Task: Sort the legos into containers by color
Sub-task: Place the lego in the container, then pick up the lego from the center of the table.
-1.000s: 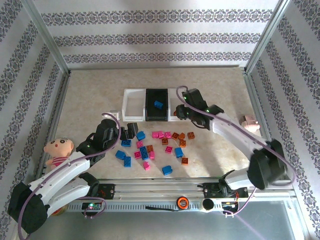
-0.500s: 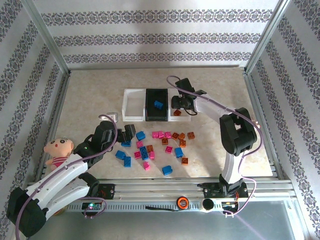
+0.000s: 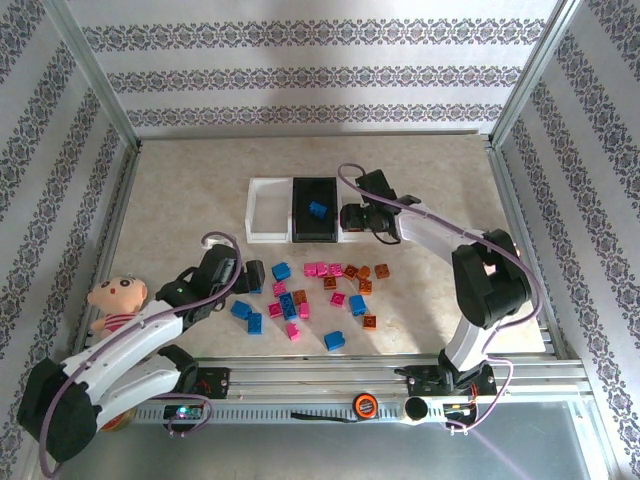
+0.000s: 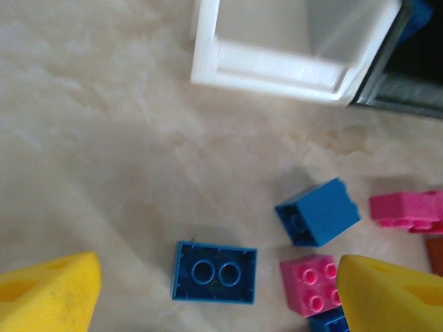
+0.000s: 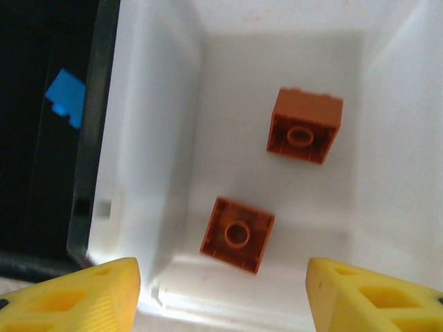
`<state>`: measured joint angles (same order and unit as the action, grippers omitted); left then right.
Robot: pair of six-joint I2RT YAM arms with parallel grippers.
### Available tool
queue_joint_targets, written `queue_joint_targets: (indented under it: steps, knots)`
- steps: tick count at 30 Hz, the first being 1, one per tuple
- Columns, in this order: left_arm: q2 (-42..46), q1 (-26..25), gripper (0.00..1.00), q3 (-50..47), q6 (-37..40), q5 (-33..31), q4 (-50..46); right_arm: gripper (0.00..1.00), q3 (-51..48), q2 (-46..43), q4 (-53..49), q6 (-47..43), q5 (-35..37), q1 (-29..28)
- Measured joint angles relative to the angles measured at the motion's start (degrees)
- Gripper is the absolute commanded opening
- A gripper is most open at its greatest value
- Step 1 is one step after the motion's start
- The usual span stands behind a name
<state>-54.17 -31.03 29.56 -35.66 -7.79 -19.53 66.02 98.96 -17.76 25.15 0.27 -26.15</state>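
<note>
My left arm (image 3: 130,345) stretches forward and low, its yellow left fingers (image 4: 48,294) spread wide, pointing down. My right arm (image 3: 440,235) reaches farther, elbow bent, yellow right fingers (image 5: 76,297) parted.

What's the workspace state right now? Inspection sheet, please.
Surface: beige marbled table, no spill seen.
Job's things: containers in a row, white, black, white. One blue lego lies in the black one, two orange-brown legos in the right white one, and the left white one looks empty. Loose legos in blue, pink and orange-brown lie mixed on the table.
Clutter: plush doll at the left edge.
Grippers: left gripper open, low over a blue brick. Right gripper open above the right white container, holding nothing.
Cables: purple cables looped along both arms.
Surroundings: wallpapered walls, aluminium frame.
</note>
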Motion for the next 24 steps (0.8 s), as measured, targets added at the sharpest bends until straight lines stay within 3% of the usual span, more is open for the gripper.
queue_joint_targets:
  steps: [8, 13, 24]
  knots:
    - [-15.4, 0.4, 0.87, 2.7, 1.6, 4.7, -0.2, 0.65, -5.5, -3.8, 1.9, 0.6, -0.9, -0.6]
    - [-21.6, 0.4, 0.74, 3.0, 2.8, 5.2, 1.1, 0.65, -6.7, -6.2, 2.4, 0.6, -0.8, -0.6]
    - [-23.9, 0.4, 0.6, 3.6, 4.6, 2.8, 1.2, 0.65, -8.7, -8.9, 3.6, 1.3, -1.2, -0.6]
